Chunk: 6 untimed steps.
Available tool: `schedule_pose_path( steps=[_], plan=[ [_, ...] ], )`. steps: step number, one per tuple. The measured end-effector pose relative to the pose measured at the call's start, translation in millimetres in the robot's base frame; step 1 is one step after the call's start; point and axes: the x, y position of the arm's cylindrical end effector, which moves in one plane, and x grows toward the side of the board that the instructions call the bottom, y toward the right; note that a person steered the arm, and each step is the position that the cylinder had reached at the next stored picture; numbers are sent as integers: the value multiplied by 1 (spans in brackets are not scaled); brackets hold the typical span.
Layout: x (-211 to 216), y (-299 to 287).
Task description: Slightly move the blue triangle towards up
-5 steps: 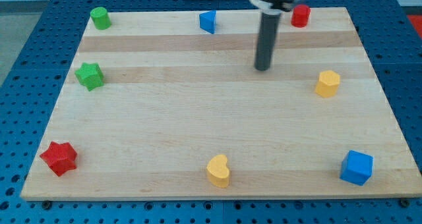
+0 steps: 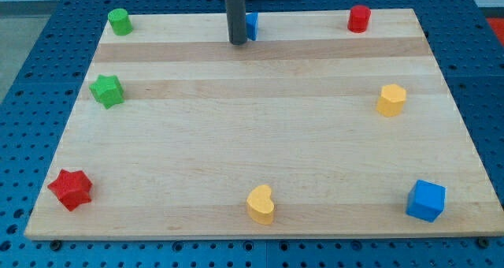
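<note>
The pale wooden board (image 2: 260, 142) lies on a blue perforated table (image 2: 31, 102). There is no pincer to open or close; the arm ends in a dark rod, and my tip (image 2: 237, 42) rests on the board at the view's top, just left of the small blue triangle block (image 2: 251, 25), which the rod partly hides; whether they touch I cannot tell. I judge the triangle light, rigid and easy to slide or spin, so push squarely on its lower face. Counted: one blue cube (image 2: 426, 199), two yellow blocks, a hexagonal one (image 2: 390, 99) and a heart (image 2: 261, 204), one red star (image 2: 70, 188), one green star (image 2: 106, 90), one red cylinder (image 2: 359, 18), one green cylinder (image 2: 119, 21)
</note>
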Motion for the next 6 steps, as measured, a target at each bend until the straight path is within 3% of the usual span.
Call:
schedule_pose_path(
  steps=[2,3,4,6],
  plan=[
    [-29,6],
    [-16,7],
    [32,39],
    [46,236]
  ],
)
